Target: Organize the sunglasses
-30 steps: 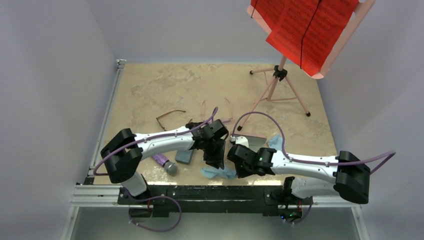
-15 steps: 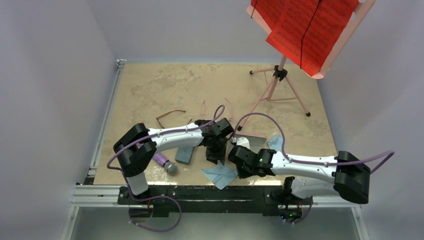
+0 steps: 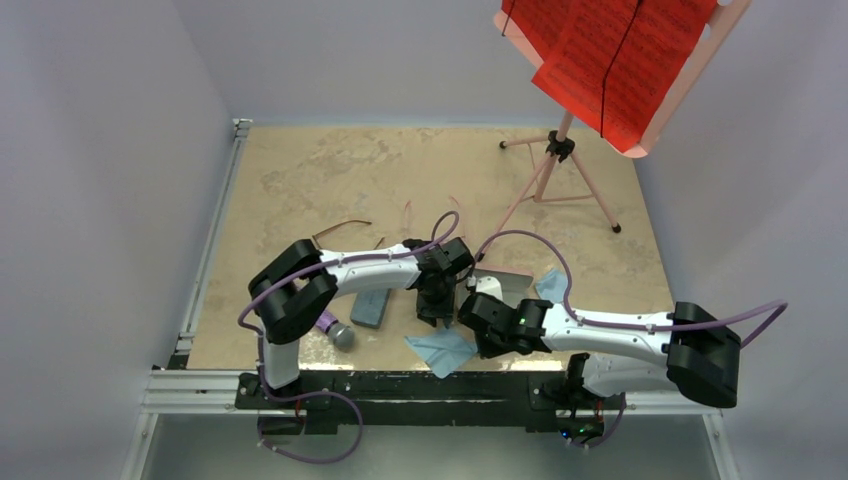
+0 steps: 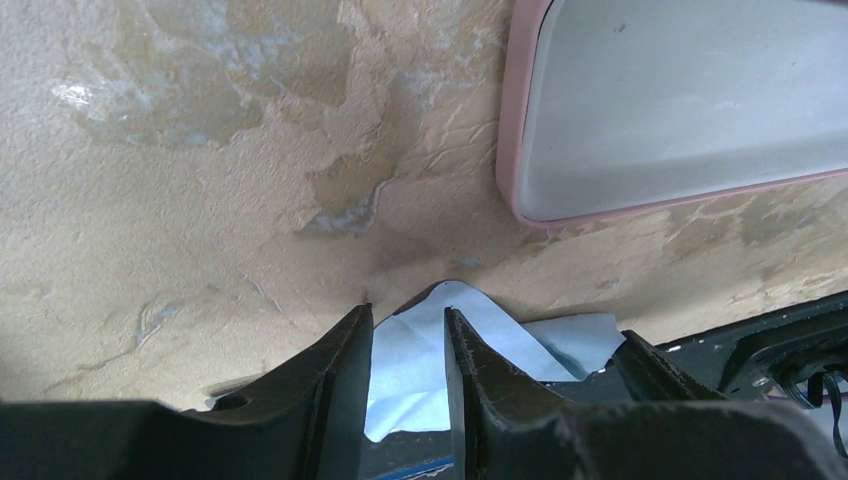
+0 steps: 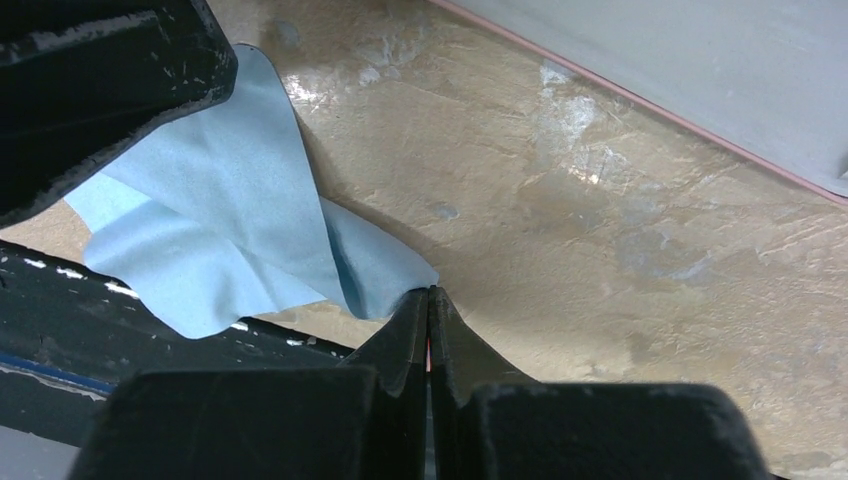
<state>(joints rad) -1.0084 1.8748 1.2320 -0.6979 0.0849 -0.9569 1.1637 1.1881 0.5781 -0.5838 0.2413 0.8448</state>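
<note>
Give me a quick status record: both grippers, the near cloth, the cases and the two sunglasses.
left gripper: open, above near cloth
right gripper: shut, tips at that cloth's corner; grip unclear
brown sunglasses: lying loose beyond left arm
pink sunglasses: beyond same arm, mostly hidden
pink case: open, visible part empty
blue-grey case: near side of left arm
</note>
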